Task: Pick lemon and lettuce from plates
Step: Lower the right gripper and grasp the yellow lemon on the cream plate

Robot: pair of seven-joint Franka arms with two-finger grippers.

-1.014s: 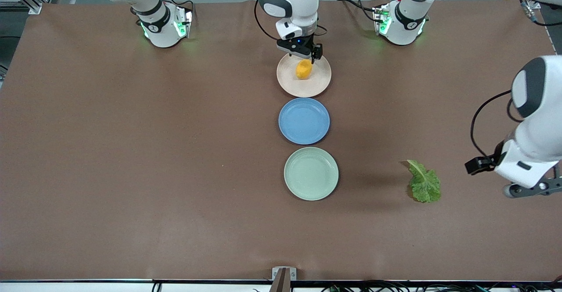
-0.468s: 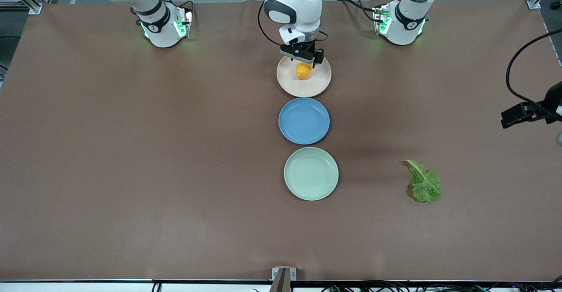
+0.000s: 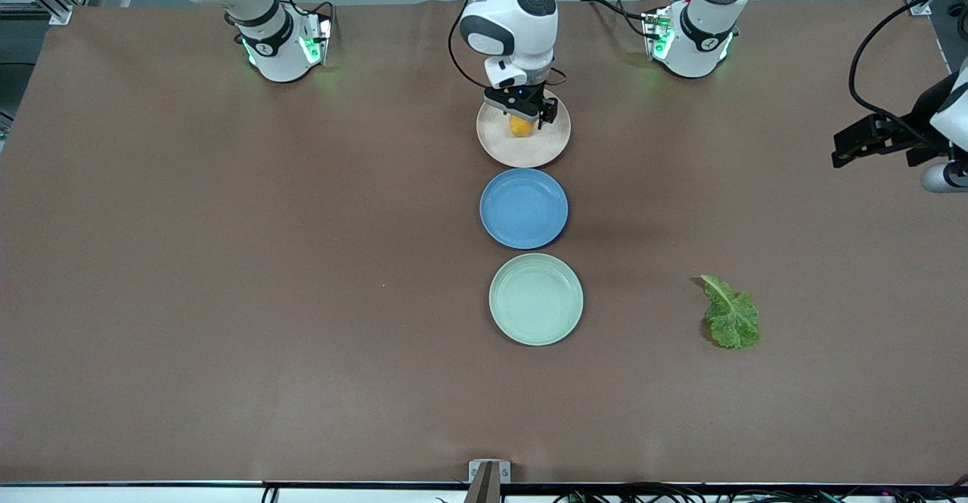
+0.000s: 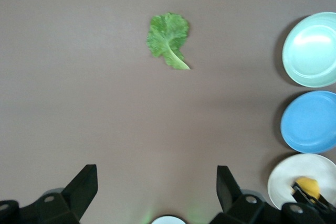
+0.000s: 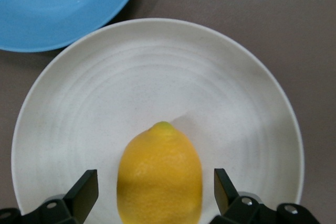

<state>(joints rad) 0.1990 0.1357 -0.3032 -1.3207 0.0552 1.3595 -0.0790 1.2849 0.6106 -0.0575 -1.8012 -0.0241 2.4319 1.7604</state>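
Note:
The yellow-orange lemon (image 3: 519,126) (image 5: 160,174) lies on the pale beige plate (image 3: 548,147) (image 5: 236,103), the plate closest to the robots' bases. My right gripper (image 3: 522,113) (image 5: 155,190) is low over that plate, open, one finger on each side of the lemon with a gap at both sides. The green lettuce (image 3: 730,315) (image 4: 168,38) lies flat on the bare table toward the left arm's end, beside the mint green plate (image 3: 535,299) (image 4: 311,51), which holds nothing. My left gripper (image 3: 870,140) (image 4: 156,190) hangs open and high over the table's left-arm end, holding nothing.
A blue plate (image 3: 523,208) (image 4: 310,121) sits between the beige and mint plates, the three in a row down the table's middle. Both arm bases stand along the table's edge by the robots. Brown tabletop spreads wide around the plates.
My right gripper has come down until its fingers flank the lemon. The left arm has drawn away from beside the lettuce toward the robots' edge of the table.

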